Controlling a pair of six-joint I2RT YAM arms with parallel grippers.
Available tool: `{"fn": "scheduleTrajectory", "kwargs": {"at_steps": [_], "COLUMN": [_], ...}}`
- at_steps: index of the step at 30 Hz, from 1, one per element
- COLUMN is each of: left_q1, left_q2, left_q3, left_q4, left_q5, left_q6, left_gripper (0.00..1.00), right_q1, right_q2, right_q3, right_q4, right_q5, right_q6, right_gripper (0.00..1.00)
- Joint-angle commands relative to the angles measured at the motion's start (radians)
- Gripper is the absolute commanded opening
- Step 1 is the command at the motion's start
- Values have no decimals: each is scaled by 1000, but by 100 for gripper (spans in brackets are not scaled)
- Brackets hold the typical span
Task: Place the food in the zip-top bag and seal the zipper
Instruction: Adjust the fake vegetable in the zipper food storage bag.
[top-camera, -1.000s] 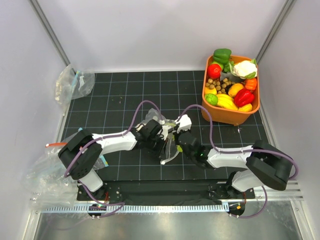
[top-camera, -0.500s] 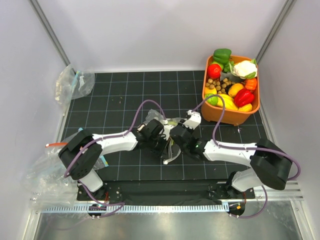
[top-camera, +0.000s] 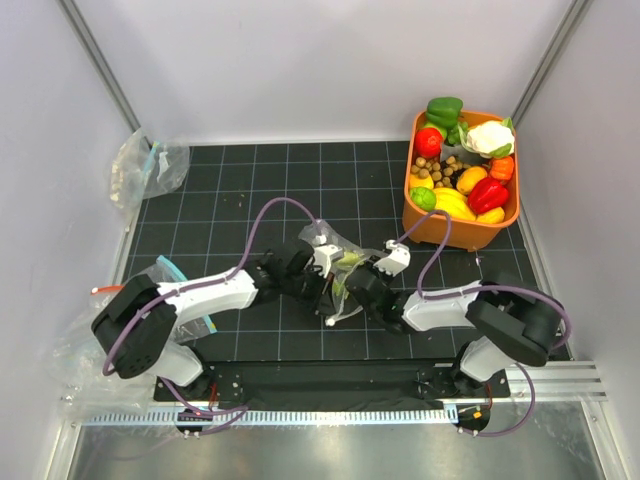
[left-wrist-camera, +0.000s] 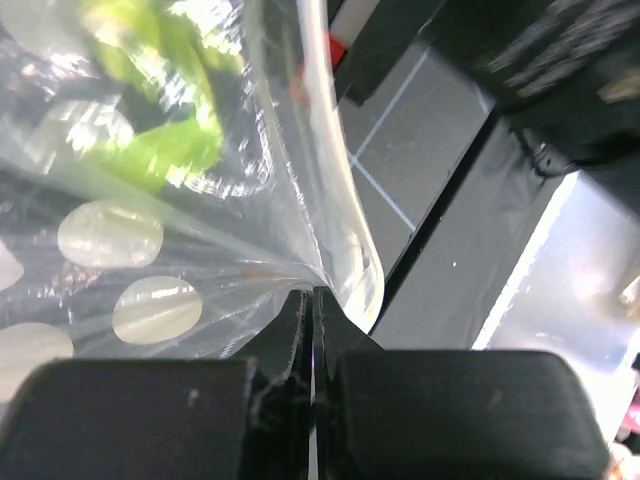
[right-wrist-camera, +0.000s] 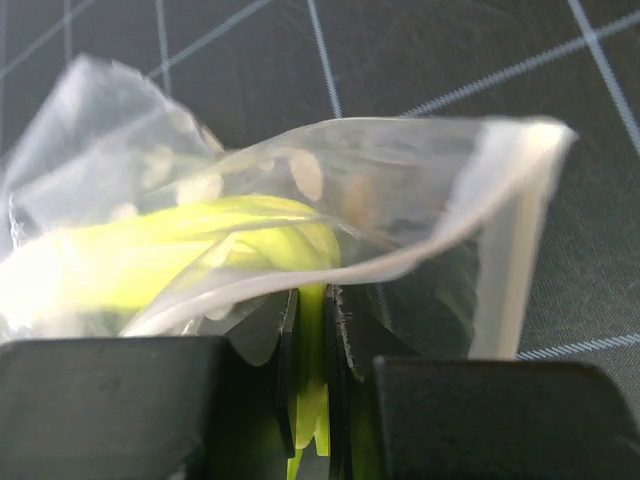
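table (top-camera: 230, 200): black gridded top, pale walls around | orange tub (top-camera: 452, 232): far right | zip-top bag (top-camera: 338, 272): mid-table, celery (right-wrist-camera: 150, 260) inside | left hand (left-wrist-camera: 312, 303): pinching bag's edge | right hand (right-wrist-camera: 312, 300): pinching celery

The black table top (top-camera: 230, 200), ruled with a pale grid, is being used as the carrying surface. An orange tub (top-camera: 462, 238) filled with toy produce is being carried at its far right corner. A crumpled clear bag (top-camera: 150, 165) is being supported at the far left corner. Further clear bags (top-camera: 75, 345) are being supported at the near left edge. The dotted zip-top bag (top-camera: 335, 275) is being held over the middle; contact with the surface cannot be told.
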Motion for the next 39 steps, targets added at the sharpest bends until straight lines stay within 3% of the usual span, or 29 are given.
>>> {"fn": "scheduleTrajectory", "kwargs": {"at_steps": [1, 5, 10, 14, 16, 19, 21, 22, 26, 32, 33, 34, 37, 39], "left_q1": [32, 38, 39, 49, 56, 62, 67, 73, 75, 75, 75, 75, 73, 76], "left_q2": [-48, -38, 11, 28, 9, -14, -14, -9, 8, 35, 38, 41, 40, 31], "left_q3": [-24, -25, 3, 8, 0, -14, -17, -17, -12, -3, -1, 0, -3, -3], "left_q4": [87, 79, 30, 23, 24, 30, 29, 29, 30, 29, 30, 30, 30, 23], "left_q5": [42, 25, -6, -6, -18, -46, -56, -58, -32, 2, 6, 8, -4, -52], "left_q6": [-51, -48, -38, -45, -50, -58, -62, -64, -65, -61, -59, -59, -62, -68], "left_gripper": [0, 0, 0, 0, 0, 0, 0, 0, 0, 0, 0, 0, 0, 0], "right_q1": [-4, -4, -4, -4, -4, -4, -4, -4, -4, -4, -4, -4, -4, -4], "right_q2": [46, 80, 48, 83, 98, 83, 75, 78, 100, 98, 89, 85, 66, 34], "right_q3": [-11, 8, -20, 12, 28, 46, 58, 66, 92, 74, 69, 59, 86, 85], "right_q4": [123, 115, 169, 82, -11, -84, -133, -193, -193, -32, 21, 52, 36, 17], "right_q5": [55, 2, -14, -6, 9, 35, 75, 86, 60, 0, -1, -5, 9, 21], "right_q6": [83, 81, 40, 70, 129, 144, 164, 190, 179, 104, 92, 71, 8, -6], "right_gripper": [1, 2, 15, 37, 41, 39, 7, 1, 1, 2, 5, 23, 62, 63]}}
